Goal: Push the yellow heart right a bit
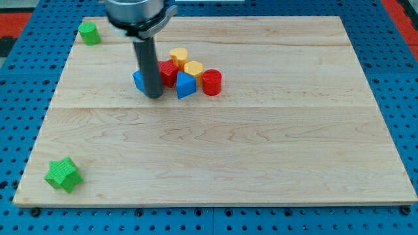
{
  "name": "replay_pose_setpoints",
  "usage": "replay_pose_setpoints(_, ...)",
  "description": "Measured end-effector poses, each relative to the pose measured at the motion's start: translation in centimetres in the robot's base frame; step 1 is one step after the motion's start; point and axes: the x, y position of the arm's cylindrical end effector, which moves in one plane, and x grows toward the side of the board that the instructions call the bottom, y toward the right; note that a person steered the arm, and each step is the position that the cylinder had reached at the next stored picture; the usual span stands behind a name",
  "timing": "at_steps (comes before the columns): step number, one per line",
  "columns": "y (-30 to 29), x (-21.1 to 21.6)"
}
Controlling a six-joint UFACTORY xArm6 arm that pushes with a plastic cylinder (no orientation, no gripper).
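1. Landmark: red cylinder (211,83), right end of the cluster, upper-middle of the wooden board (261,163). All places below given rel. to it
2. Yellow heart (194,68) – task item. Further up-left of the red cylinder, not touching it; shape read as heart, not sharp at this res.
3. Yellow hexagon – just up-left of the landmark, just beside the heart
4. Blue triangular block (185,85) – directly left of the landmark, close, below the heart
5. Red block (168,72) – left of the landmark past the heart; shape partly hidden, can't tell
6. Blue block (138,79) – furthest left of the cluster, mostly hidden by my rod
7. My tip (154,96) – well left of the landmark, low-left edge of the cluster, at the blue block. No jaws on me, just a bare rod: nothing clenched, nothing held
8. Green cylinder (89,32) far up-left of the landmark; green star (63,174) far down-left. Both out of play
9. Doing it well (my judgement): tip isn't on the heart's left side; red block sits there. Get in behind the red block, contact the heart's left face, short straight nudge twd the view's right. Hexagon likely gets shoved along; keep the stroke small
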Motion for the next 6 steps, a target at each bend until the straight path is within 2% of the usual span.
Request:
replay_pose_setpoints(1,-6.6,-6.3)
replay_pose_setpoints(2,-3.2,-9.6)
replay_pose_setpoints(3,3.7,-10.1)
replay_pose_setpoints(4,6.7,-11.6)
replay_pose_setpoints(5,8.2,-11.6)
replay_pose_setpoints(6,5.7,-12.8)
